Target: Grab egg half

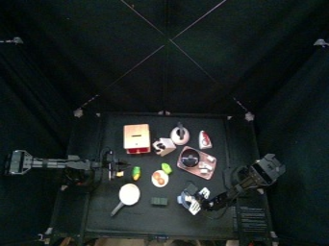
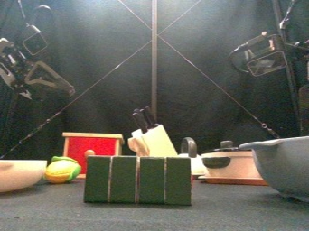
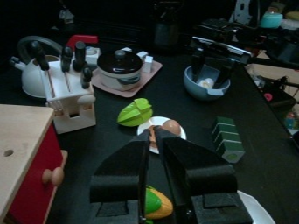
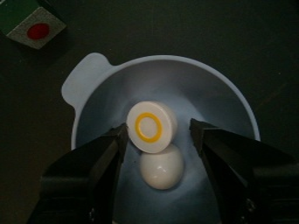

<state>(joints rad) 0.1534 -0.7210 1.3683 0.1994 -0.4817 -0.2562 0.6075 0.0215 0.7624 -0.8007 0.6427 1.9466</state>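
An egg half (image 4: 151,125) with its yellow yolk ring facing up sits in a grey-blue bowl (image 4: 222,83). A second egg half (image 4: 160,168) lies white side up just beside it. My right gripper (image 4: 156,131) is open above the bowl, one jaw on each side of the yolk-up half, with small gaps. In the top view the right gripper (image 1: 206,199) hangs over the bowl (image 1: 190,203) at the table's front right. My left gripper (image 3: 155,142) is shut and empty, at the table's left (image 1: 111,173).
A brownish egg on a white plate (image 3: 142,131) lies beyond the left gripper, next to a green piece (image 3: 135,112). A knife block (image 1: 161,146), kettle (image 1: 184,135), pot on a tray (image 1: 193,159), red box (image 1: 137,137), green toy sushi rolls and white pan (image 1: 129,195) fill the table.
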